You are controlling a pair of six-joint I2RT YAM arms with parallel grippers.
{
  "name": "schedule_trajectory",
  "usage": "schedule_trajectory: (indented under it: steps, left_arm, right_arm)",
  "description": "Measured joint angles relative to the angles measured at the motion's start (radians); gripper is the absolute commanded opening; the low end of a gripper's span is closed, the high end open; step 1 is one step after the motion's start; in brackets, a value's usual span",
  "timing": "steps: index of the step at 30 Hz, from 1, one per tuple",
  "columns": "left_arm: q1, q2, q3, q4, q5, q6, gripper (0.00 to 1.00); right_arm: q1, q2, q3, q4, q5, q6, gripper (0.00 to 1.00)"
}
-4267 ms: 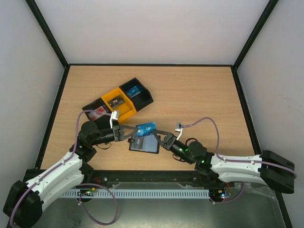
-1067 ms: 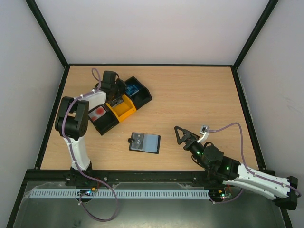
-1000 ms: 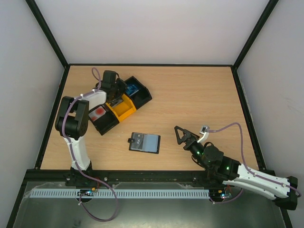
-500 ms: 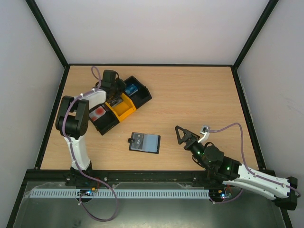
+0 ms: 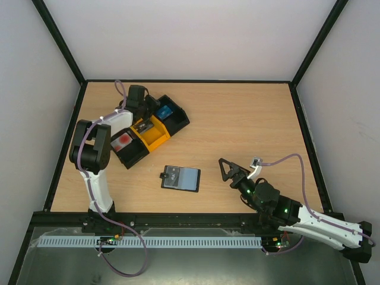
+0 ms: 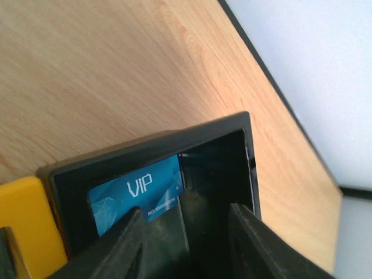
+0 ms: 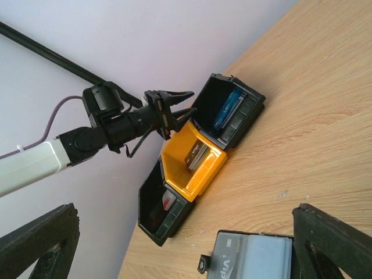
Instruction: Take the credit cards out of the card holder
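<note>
The black card holder [image 5: 181, 178] lies open on the table with its grey-blue panel up; in the right wrist view [image 7: 256, 263] "Vip" lettering shows on its dark half. A blue card [image 5: 166, 111] [image 6: 136, 195] leans inside the far black bin [image 5: 175, 119]. A dark card [image 7: 196, 156] stands in the yellow bin [image 5: 155, 135]. A red card [image 5: 123, 141] lies in the near black bin. My left gripper [image 5: 148, 108] [image 6: 186, 232] is open and empty above the far black bin. My right gripper [image 5: 225, 169] is open and empty, right of the holder.
The three bins form a slanted row at the table's back left. Black frame posts and pale walls surround the table [image 5: 249, 119]. The left arm [image 5: 89, 148] stands folded upright near the left edge.
4.3 s ago both grippers held the blue card at the holder. Now it sits in the far black bin, let go. Over the last second the left gripper shifted only slightly.
</note>
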Motion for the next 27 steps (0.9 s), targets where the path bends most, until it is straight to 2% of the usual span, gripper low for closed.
schedule_trajectory:
  steps: [6,11,20,27]
  left_arm:
    - [0.000,-0.058,0.025,-0.080,-0.009,0.068,0.78]
    - [0.000,-0.165,0.039,-0.172,-0.017,0.140,0.87]
    - [-0.009,-0.346,-0.012,-0.282,0.077,0.282,0.86]
    - [-0.093,-0.531,-0.237,-0.306,0.146,0.372,0.83]
  right_arm:
    - [0.000,0.036,0.010,-0.014,-0.033,-0.015,0.98]
    - [0.000,0.149,0.088,-0.090,-0.032,-0.023,0.97]
    - [0.000,0.247,0.130,-0.168,-0.014,-0.032,0.98]
    - [0.000,0.384,0.164,-0.182,-0.026,-0.034,0.99]
